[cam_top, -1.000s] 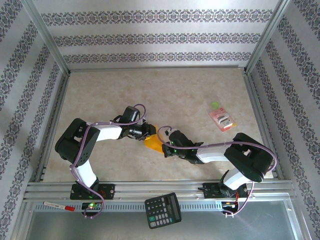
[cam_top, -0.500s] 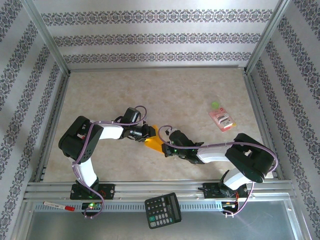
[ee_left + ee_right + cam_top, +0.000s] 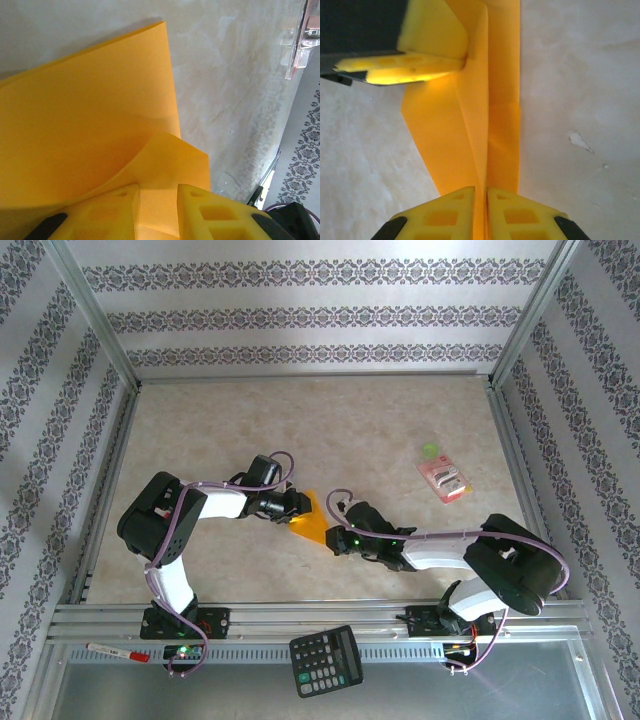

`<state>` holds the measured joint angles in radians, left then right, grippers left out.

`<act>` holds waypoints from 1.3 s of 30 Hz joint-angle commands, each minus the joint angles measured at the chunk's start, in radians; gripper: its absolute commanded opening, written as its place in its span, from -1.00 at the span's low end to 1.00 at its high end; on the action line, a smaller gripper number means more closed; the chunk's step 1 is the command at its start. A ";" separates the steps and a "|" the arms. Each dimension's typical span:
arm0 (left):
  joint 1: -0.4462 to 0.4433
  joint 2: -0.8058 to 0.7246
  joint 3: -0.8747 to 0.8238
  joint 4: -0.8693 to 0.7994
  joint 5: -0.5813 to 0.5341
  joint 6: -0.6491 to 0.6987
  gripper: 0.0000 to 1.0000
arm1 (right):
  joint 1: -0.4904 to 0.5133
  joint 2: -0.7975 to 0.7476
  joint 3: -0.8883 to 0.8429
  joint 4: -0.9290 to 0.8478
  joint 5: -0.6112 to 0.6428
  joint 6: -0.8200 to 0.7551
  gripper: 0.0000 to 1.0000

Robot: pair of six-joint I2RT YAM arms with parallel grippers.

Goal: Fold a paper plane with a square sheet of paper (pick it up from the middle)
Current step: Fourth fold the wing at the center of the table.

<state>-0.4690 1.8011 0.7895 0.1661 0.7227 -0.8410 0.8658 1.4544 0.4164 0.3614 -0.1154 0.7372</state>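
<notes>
The square sheet of paper [image 3: 311, 527] lies part-folded on the table's middle, between both grippers. In the right wrist view the paper [image 3: 470, 115] shows as a long strip with a raised centre crease, and my right gripper [image 3: 480, 200] is slightly open around that crease at its near end. The right gripper [image 3: 333, 537] sits at the paper's right edge. My left gripper [image 3: 296, 505] is at the paper's upper left. In the left wrist view a curled flap of the paper [image 3: 100, 115] rises into the gap of my left gripper [image 3: 158, 200], whose jaws stand apart. One left finger [image 3: 415, 65] touches the strip's far end.
A pink packet [image 3: 443, 480] and a small green item [image 3: 430, 449] lie at the right of the table. A black calculator [image 3: 326, 660] and a red-white pen [image 3: 118, 652] rest on the front rail. Aluminium frame posts border the table.
The paper and both grippers have barely moved. The right arm's elbow has swung out to the right. The right gripper has opened slightly.
</notes>
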 commanded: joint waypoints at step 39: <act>0.009 0.032 -0.019 -0.057 -0.074 0.061 -0.50 | -0.019 -0.084 -0.051 -0.042 -0.040 0.043 -0.77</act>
<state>-0.4690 1.8019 0.7895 0.1654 0.7223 -0.8177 0.8528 1.3533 0.3485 0.3237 -0.1436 0.7925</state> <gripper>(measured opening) 0.253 0.121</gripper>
